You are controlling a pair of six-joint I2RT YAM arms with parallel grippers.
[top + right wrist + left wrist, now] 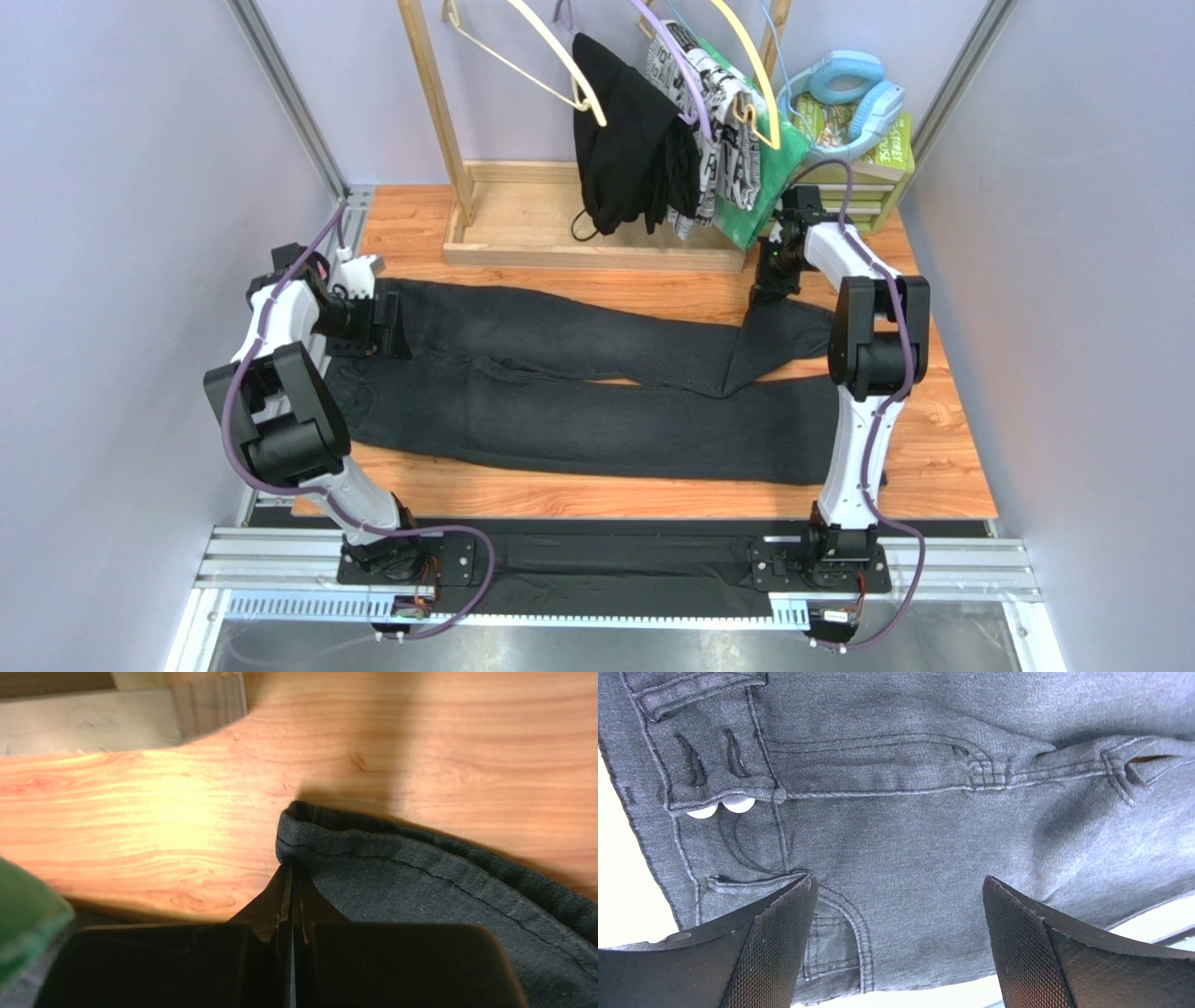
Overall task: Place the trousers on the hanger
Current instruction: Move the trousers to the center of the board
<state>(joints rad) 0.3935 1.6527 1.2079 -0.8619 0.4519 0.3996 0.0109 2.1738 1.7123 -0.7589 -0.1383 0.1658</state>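
hanger hook cut off (top edge), green blob blurred

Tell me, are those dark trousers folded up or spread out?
Spread out: the trousers lie full length on the wooden table, both legs extended, with a diagonal fold across the far leg near its hem.

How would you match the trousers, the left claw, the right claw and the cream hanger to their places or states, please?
Things:
1. trousers
2. left claw
3. right claw
4. cream hanger

Places or states:
A. shut at a leg's hem
B. up by the rack
C. spread on the table
D. open over the waist end

Pairs: 1-C, 2-D, 3-A, 4-B.
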